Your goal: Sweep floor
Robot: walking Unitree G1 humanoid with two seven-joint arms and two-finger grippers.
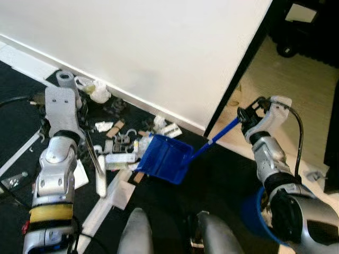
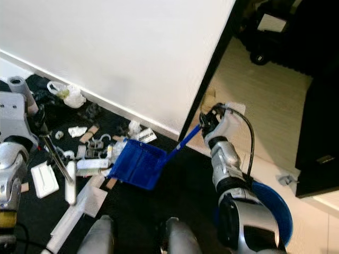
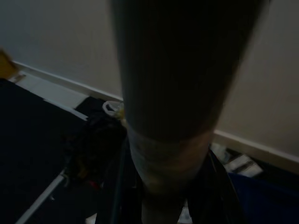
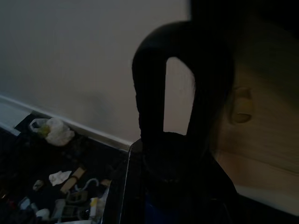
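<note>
1. The right hand (image 1: pixel 248 117) is closed on the upper end of the thin blue handle of a blue plastic dustpan (image 1: pixel 163 157), out by the dark edge of the white wall (image 1: pixel 159 47)
2. The dustpan's scoop rests on the black floor (image 1: pixel 222 180), its open mouth toward a heap of litter (image 1: pixel 119 143): white paper scraps, brown card pieces, clips and small packets lying along the pale skirting board
3. The left hand (image 1: pixel 85 138) is well above the floor, to the left of that heap, and has hold of a pale stick-like brush handle (image 1: pixel 98 166) that slants down to the floor; how tightly its fingers grip it I cannot tell
4. A crumpled white plastic bag (image 1: pixel 95 90) lies against the skirting, beyond the heap
5. Past the wall edge the floor is light wood (image 1: pixel 286 84)
</note>
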